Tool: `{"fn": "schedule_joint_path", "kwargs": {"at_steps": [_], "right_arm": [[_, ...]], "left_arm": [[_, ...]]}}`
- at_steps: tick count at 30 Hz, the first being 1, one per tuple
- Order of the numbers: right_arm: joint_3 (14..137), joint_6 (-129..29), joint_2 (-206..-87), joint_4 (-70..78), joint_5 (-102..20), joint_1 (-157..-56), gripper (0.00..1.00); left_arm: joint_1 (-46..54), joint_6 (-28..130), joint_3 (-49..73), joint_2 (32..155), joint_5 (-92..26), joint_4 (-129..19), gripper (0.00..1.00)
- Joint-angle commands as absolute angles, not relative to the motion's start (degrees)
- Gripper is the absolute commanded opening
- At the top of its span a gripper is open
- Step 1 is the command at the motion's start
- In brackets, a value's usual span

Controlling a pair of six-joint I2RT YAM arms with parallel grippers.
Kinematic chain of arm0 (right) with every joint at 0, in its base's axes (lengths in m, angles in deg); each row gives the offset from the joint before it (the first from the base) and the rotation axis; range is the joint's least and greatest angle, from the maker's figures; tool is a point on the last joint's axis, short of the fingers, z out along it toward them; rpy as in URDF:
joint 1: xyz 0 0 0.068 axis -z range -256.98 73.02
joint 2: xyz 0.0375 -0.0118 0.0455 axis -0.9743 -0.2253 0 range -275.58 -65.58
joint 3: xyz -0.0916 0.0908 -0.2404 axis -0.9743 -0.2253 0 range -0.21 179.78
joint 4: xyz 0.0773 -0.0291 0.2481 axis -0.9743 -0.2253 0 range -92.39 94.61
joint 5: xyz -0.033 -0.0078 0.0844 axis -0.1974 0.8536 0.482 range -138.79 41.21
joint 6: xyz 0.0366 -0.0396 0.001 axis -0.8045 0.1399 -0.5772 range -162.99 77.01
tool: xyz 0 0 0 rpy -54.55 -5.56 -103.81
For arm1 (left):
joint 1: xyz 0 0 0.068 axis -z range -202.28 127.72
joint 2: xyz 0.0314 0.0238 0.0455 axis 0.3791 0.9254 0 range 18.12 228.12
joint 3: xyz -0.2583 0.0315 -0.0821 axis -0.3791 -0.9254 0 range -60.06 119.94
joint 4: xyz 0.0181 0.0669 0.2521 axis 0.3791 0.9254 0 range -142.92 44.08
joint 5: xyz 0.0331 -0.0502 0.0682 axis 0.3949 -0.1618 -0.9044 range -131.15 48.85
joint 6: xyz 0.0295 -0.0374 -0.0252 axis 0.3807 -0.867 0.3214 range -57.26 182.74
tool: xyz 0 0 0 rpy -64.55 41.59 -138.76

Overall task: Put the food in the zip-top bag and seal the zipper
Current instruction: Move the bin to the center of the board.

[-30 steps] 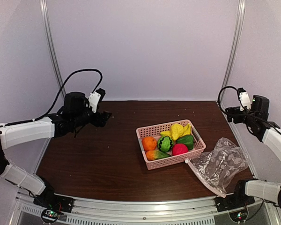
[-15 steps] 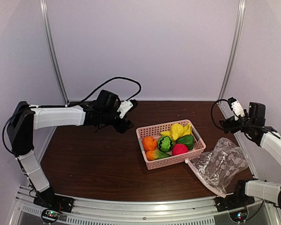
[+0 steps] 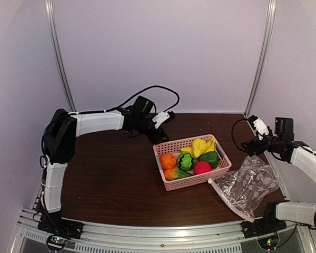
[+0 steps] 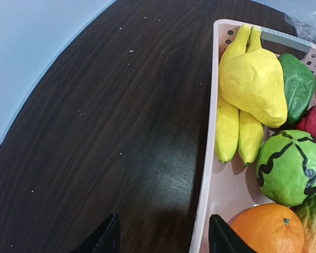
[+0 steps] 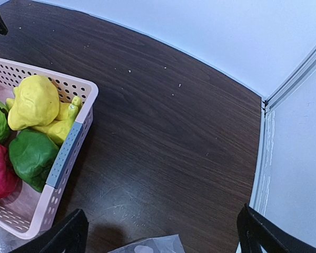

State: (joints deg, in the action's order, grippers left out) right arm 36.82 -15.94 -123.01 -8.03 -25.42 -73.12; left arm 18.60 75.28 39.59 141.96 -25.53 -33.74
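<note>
The food lies in a pink latticed basket (image 3: 170,185): an orange (image 3: 167,161), a striped dark-green ball (image 3: 186,161), a red-pink fruit (image 3: 202,167), a green pepper (image 3: 209,157), a yellow banana bunch (image 3: 200,146) and an orange-green piece (image 3: 177,174). The clear zip-top bag (image 3: 247,185) lies flat to the basket's right, its zipper edge (image 3: 229,203) facing the basket. My left gripper (image 3: 159,135) is open and empty at the basket's far-left rim (image 4: 201,203), with the orange (image 4: 268,229) beside one finger. My right gripper (image 3: 251,149) is open and empty above the bag's far corner (image 5: 147,245).
The dark wooden table ends at white walls at the back and sides. A metal post and wall seam (image 5: 263,158) run close to my right gripper. The basket's grey handle (image 5: 67,148) faces the right arm.
My left arm has swung from the far left across the table to the basket's far-left rim. My right gripper has come down and inward toward the bag. Basket, food and bag have not moved.
</note>
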Motion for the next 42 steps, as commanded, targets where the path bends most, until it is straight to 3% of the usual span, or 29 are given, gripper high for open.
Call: {"fn": "schedule_joint_path", "kwargs": {"at_steps": [1, 8, 16, 22, 28, 32, 42], "right_arm": [[37.2, -15.0, -122.7, -9.5, -24.5, -73.6, 0.99], [37.1, -15.0, -122.1, -9.5, -24.8, -73.6, 0.99], [37.7, -14.8, -123.3, -10.2, -24.2, -74.1, 0.97], [37.2, -14.9, -122.5, -9.8, -23.2, -74.3, 0.96], [39.2, -15.8, -126.3, -11.3, -22.5, -76.9, 0.86], [41.0, -16.0, -126.1, -13.1, -19.9, -76.9, 0.83], [45.8, -15.0, -127.0, -21.3, -20.6, -76.9, 0.80]], "left_arm": [[19.1, 75.3, 43.6, 144.9, -19.8, -31.8, 0.58], [19.5, 73.0, 48.6, 149.9, -20.9, -31.8, 0.57], [20.3, 72.3, 50.3, 152.9, -20.8, -32.4, 0.38], [20.6, 71.2, 50.6, 153.9, -20.9, -35.0, 0.30], [20.8, 69.2, 52.2, 155.1, -22.4, -40.0, 0.10], [20.7, 67.9, 55.3, 157.5, -22.3, -41.9, 0.03], [18.2, 56.5, 61.0, 160.4, -32.2, -42.6, 0.00]]}}
